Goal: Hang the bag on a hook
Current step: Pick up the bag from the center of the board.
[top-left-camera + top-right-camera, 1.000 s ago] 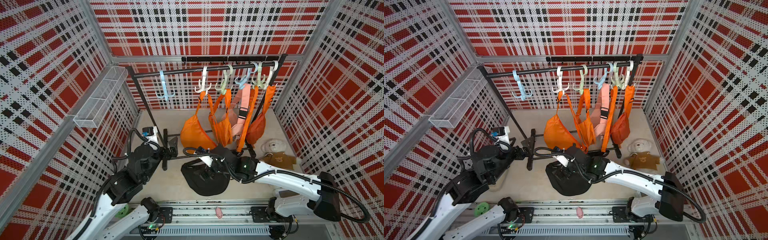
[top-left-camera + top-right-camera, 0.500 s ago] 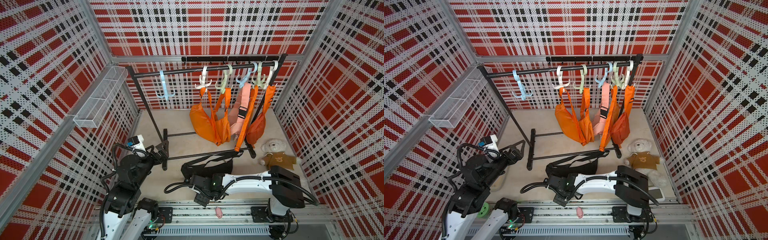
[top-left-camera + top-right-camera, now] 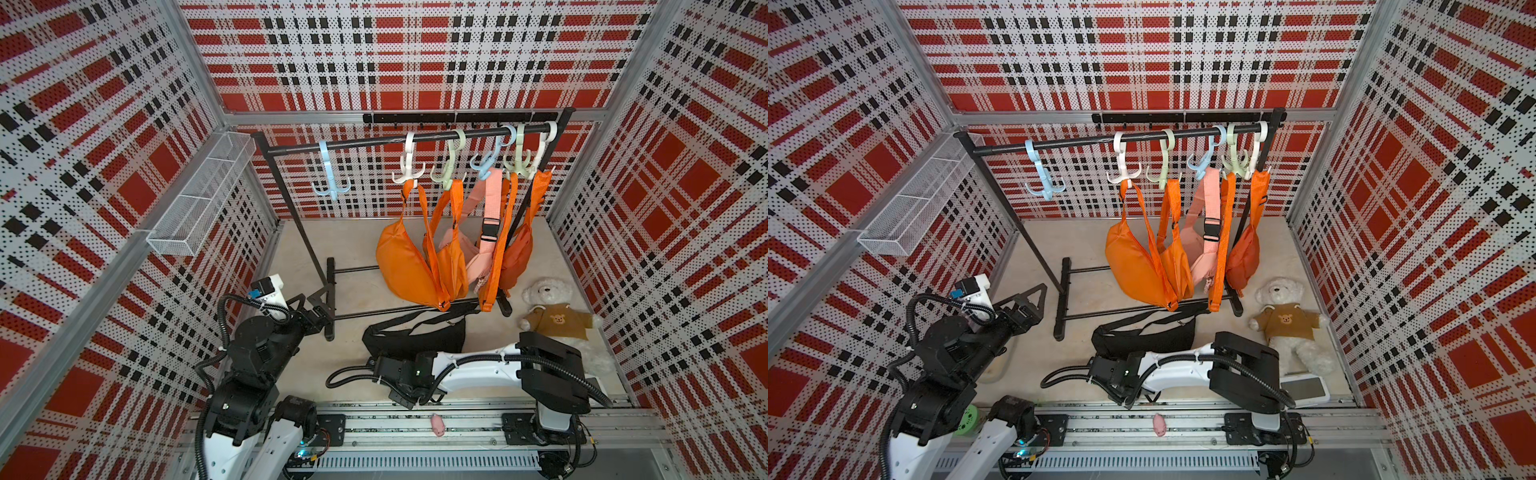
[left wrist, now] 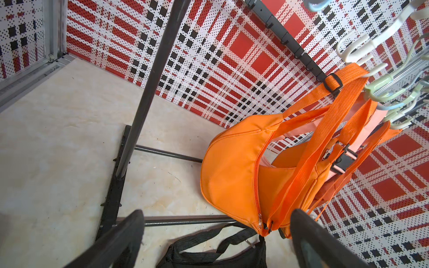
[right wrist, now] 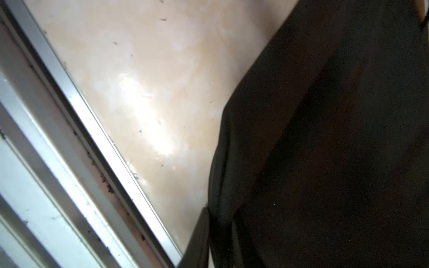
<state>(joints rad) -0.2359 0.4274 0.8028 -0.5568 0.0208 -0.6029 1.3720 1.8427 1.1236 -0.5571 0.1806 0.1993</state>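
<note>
Right wrist view: one dark finger (image 5: 197, 234) of the right end effector (image 5: 206, 222) lies against the edge of the black fabric waist bag (image 5: 325, 162). Whether it is closed on the cloth I cannot tell. In both top views the bag lies flat on the beige counter (image 3: 299, 374), just beyond this end effector, with its strap looped on the far side.

The left end effector (image 4: 217, 213) stands wide apart and holds nothing. Just ahead of it is the foot of the black metal garment rack (image 3: 330, 291). A white teddy bear in a brown shirt (image 3: 552, 320) lies well off past the right end effector.

Farther beyond both, orange fabric bags (image 3: 407, 266) and a pink fabric bag (image 3: 478, 257) hang from plastic hooks on the rail. A pale blue plastic hook (image 3: 330, 183) hangs apart from them, on the left end effector's side.
</note>
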